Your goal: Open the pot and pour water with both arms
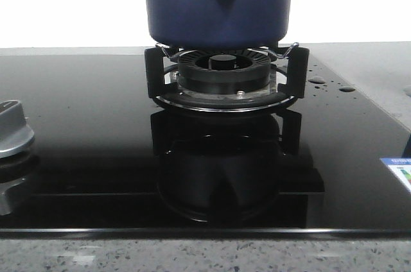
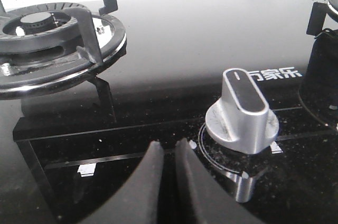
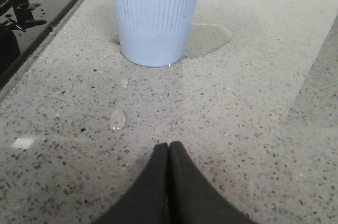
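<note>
Both grippers idle and shut, pot waiting on the burner.

Black fingertips of the left gripper (image 2: 168,152) are pressed together over the glass cooktop (image 2: 211,39), holding nothing, with a silver knob (image 2: 242,113) just beside them and an empty burner (image 2: 47,39) farther off. Likewise the right gripper (image 3: 168,152) is closed and empty above the speckled counter (image 3: 253,129), a ribbed pale blue cup (image 3: 154,15) ahead of it among water drops. In the front view the navy pot (image 1: 218,2) sits on its burner ring (image 1: 221,73); its top is cut off, so the lid cannot be judged. Opening and pouring both seem left to do.
</note>
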Available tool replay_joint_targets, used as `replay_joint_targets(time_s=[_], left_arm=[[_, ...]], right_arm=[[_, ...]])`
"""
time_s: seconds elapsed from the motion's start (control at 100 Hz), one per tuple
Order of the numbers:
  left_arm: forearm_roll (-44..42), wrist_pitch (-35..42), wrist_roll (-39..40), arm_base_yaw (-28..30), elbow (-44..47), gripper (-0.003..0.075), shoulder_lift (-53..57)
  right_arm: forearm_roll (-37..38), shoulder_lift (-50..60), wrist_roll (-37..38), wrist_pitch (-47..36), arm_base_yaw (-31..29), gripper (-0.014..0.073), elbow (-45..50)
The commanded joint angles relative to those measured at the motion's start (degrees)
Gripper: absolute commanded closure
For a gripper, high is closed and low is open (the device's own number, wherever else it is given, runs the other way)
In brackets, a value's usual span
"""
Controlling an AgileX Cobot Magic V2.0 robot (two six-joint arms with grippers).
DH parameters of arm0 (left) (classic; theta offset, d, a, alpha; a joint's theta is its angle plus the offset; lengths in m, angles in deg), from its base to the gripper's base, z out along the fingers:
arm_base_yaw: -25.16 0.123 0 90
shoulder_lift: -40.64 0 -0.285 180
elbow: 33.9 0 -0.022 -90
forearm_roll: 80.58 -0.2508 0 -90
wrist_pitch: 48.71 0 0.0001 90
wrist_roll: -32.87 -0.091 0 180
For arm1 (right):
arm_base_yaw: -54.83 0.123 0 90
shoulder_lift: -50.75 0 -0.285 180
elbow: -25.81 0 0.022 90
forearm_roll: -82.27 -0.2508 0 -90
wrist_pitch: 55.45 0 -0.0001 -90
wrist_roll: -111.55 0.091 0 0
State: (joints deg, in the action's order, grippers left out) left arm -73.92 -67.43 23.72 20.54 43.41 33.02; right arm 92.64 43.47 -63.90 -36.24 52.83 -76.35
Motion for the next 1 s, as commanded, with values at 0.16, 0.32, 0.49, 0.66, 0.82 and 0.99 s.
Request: replay_joint_targets(time_s=[0.16, 0.32, 0.49, 0.66, 0.82, 0.99], left_arm=[[0.8, 2.5, 0.6, 0.1, 2.6, 0.0714, 1.8], [0.8, 2.5, 0.6, 0.1, 2.6, 0.0714, 1.8], [0.8, 2.5, 0.6, 0.1, 2.6, 0.0714, 1.8], [0.8, 2.5, 0.6, 0.1, 2.6, 0.0714, 1.8], [0.8, 2.5, 0.6, 0.1, 2.6, 0.0714, 1.8], [0.8, 2.7, 0.6, 0.1, 2.6, 0.0714, 1.8]], right_arm=[[0.2, 1.2, -0.6, -0.8, -0.3, 0.0657, 1.6], [0.2, 1.2, -0.6, -0.8, -0.3, 0.0657, 1.6], [0.2, 1.2, -0.6, -0.8, -0.3, 0.0657, 1.6], [6.3, 1.2, -0.6, -0.6, -0.3, 0.0657, 1.6], [14.7, 1.2, -0.6, -2.7, -0.3, 0.0657, 1.6], [32.9, 1.2, -0.6, -10.0, -0.3, 0.0657, 1.6]])
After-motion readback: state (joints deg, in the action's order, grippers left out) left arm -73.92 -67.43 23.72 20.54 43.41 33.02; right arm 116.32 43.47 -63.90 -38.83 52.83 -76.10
